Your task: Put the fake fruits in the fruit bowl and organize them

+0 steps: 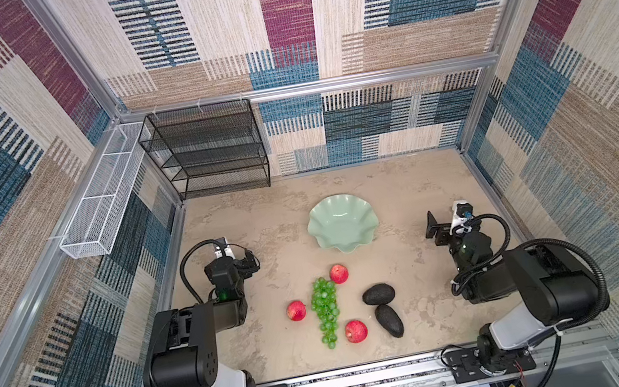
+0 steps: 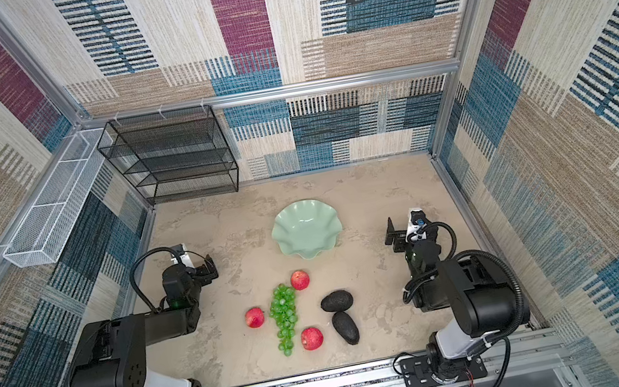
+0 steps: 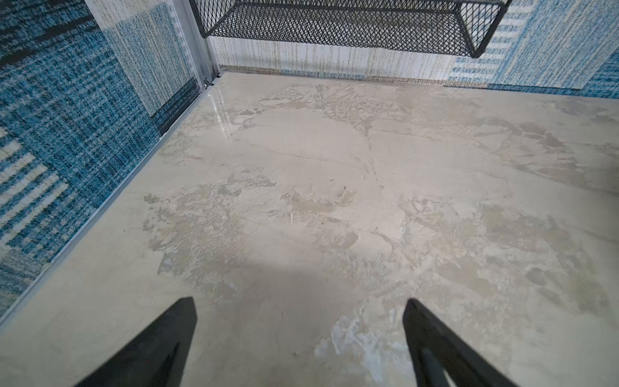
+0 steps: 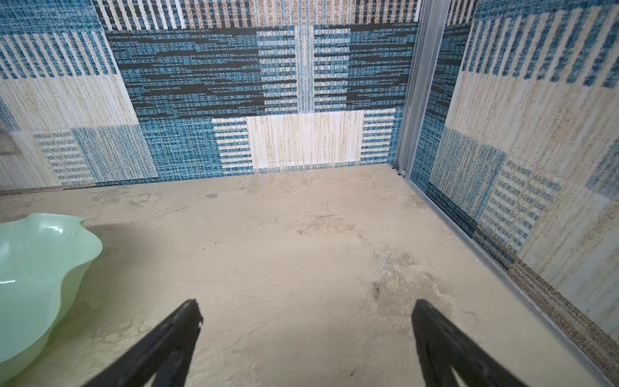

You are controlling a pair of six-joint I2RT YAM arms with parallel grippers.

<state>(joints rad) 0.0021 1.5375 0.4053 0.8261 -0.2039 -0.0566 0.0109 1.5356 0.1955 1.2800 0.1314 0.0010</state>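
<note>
Bright, even overhead light in both top views, shadows faint and short, white glare streak on the table (image 3: 219, 100) by the corner, sheen on the fruit bowl (image 4: 53, 231) with soft shadow beside it, fingers (image 3: 160, 345) black and blurred, walls (image 1: 1, 167) bowed at wide-angle edges

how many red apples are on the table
3. The far apple is nearest the bowl, the left apple is left of the grapes, and the near apple is beside their near tip. None appears hidden.
</note>
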